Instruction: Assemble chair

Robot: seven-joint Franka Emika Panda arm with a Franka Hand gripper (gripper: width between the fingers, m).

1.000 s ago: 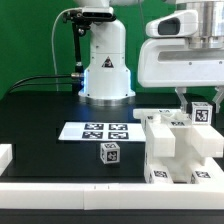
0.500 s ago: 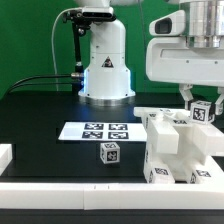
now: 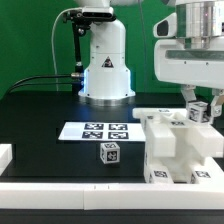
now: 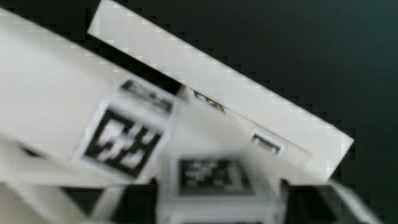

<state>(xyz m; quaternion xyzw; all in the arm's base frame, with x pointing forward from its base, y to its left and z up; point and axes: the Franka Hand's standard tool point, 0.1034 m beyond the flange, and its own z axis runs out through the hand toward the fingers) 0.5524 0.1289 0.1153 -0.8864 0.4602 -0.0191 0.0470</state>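
The chair is a chunky white block structure with small square tags, standing at the exterior view's right on the black table. A small tagged cube sits on its far right corner. My gripper hangs over that corner, with its fingers straddling the cube. The wrist view is blurred: the tagged cube fills the space between my two dark fingers, and white slabs of the chair lie beyond it. Whether the fingers still press on the cube does not show.
The marker board lies flat in the middle of the table, in front of the arm's base. A lone small tagged cube stands just before it. A white rim runs along the front edge, with a white block at the left.
The hand has shifted a little toward the exterior view's right and turned. The tagged cube has stayed where it was on the chair.
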